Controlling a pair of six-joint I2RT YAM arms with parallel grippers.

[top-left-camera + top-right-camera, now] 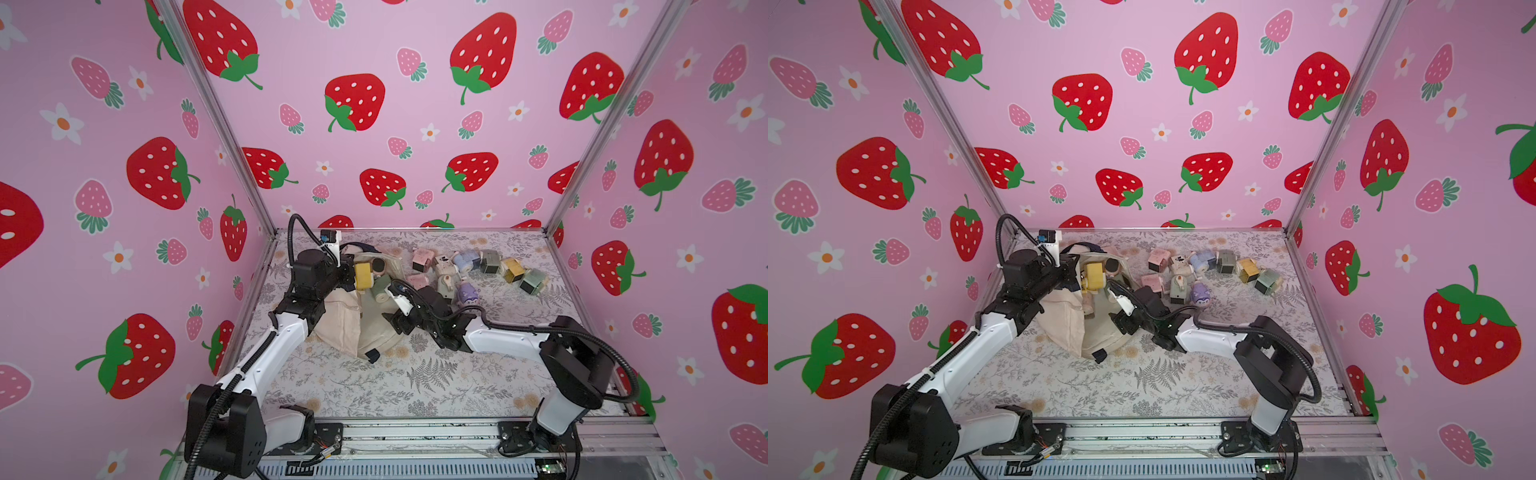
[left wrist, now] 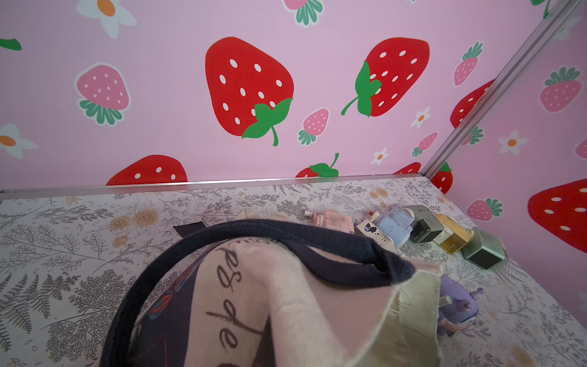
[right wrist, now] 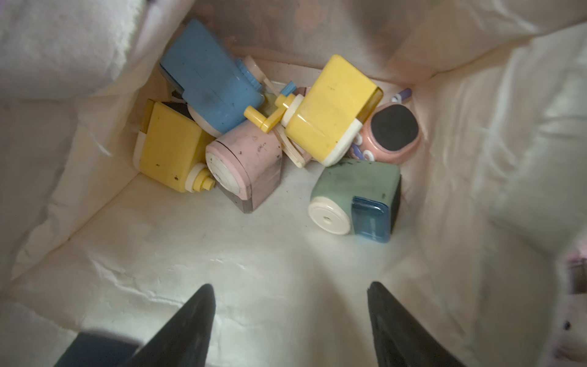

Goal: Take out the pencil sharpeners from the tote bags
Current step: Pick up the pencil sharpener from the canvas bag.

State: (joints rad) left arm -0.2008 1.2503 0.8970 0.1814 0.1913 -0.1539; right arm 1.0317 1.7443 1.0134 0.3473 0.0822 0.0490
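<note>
Lying crumpled on the floral tabletop, the tote bag sits at about 10 o'clock from the middle in both top views. The left end effector is at the bag's 10 o'clock edge, pressed together on the cream rim. Its fingers are hidden in the left wrist view, where the navy handle and script lettering fill the foreground.

The right end effector points into the bag from 4 o'clock. Its fingers are spread wide and pinch nothing, over bare cream lining.

Several pencil sharpeners lie bunched at the bag's far end, well apart from the fingertips. Among them are a blue sharpener, two yellow ones, a pink sharpener between those, a round pink one with a black face, and a green sharpener lying nearest the fingers.

A loose cluster of pink, blue, grey, yellow and green ones sits outside the bag at about 1 o'clock on the tabletop, with a purple sharpener just beside the right arm
</note>
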